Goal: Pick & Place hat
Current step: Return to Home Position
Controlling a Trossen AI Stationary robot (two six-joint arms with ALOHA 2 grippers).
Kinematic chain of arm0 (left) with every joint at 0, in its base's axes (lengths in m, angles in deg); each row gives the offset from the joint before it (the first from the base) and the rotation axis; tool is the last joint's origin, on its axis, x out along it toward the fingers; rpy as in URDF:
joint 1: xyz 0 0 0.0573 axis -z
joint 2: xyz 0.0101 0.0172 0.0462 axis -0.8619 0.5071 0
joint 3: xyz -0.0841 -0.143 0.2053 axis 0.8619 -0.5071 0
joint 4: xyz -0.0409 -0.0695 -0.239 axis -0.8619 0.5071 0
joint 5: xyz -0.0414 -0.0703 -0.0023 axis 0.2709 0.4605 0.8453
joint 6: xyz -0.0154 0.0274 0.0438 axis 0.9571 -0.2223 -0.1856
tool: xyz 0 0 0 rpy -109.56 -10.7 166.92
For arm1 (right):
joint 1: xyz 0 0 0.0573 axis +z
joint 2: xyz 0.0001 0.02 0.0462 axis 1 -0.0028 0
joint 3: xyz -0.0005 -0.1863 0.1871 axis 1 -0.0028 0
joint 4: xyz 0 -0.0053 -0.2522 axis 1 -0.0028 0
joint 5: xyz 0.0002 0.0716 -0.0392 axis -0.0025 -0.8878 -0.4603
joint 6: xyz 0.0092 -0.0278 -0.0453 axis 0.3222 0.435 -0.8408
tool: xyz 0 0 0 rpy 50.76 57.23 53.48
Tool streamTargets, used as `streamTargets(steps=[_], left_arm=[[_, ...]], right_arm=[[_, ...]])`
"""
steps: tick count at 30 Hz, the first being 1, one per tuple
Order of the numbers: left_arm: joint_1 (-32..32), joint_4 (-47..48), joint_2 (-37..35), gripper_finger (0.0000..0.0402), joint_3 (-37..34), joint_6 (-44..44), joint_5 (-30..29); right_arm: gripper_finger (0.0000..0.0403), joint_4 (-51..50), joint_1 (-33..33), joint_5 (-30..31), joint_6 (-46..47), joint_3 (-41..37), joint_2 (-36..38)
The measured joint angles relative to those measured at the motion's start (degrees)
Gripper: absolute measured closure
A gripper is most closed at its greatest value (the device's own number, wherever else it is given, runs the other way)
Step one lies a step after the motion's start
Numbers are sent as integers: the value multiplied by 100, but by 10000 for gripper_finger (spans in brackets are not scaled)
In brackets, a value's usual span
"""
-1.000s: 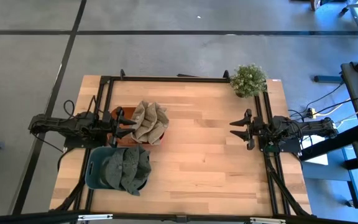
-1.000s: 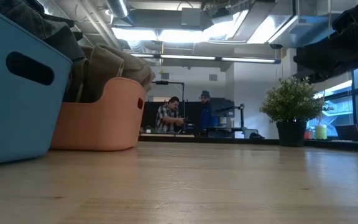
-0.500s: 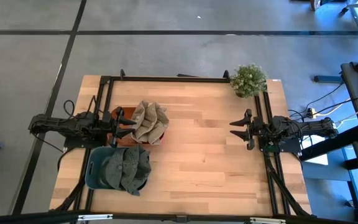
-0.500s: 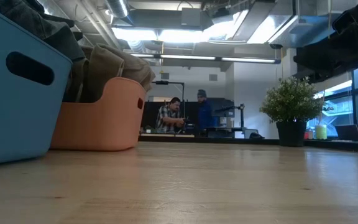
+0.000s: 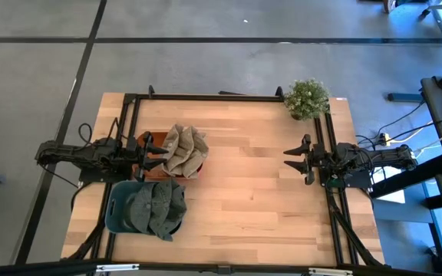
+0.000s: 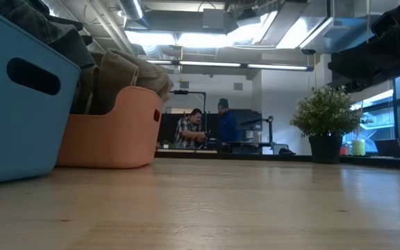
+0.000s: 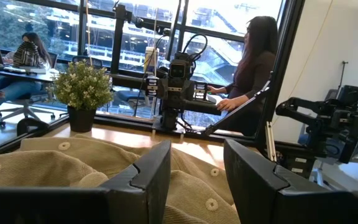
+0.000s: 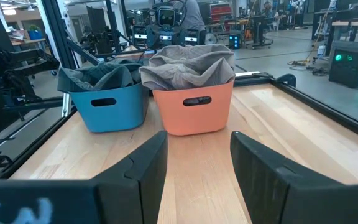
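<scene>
Both grippers stand open and empty over the pale wooden table point(image 5: 244, 207). The left gripper point(image 5: 153, 156) hangs at the rim of the orange plastic bin point(image 8: 194, 118), its fingers spread above the heaped tan fabric caps point(image 5: 184, 149) — seemingly just clear of them, though the wrist view leaves that unsure. The blue plastic bin point(image 5: 116, 207) just beside it holds gray-green fabric caps point(image 5: 158, 205). The right gripper point(image 5: 290, 159) waits well apart at the opposite edge — near a small potted green plant point(image 5: 307, 98).

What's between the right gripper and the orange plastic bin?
Only bare light wooden tabletop separates the right gripper from the orange plastic bin, shown in the high and right wrist views.
</scene>
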Motion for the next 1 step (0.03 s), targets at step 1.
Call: streamTargets(steps=[1], left_arm=[[0,0,0,258,0,0,0]], right_arm=[[226,1,1,0,-1,0,0]])
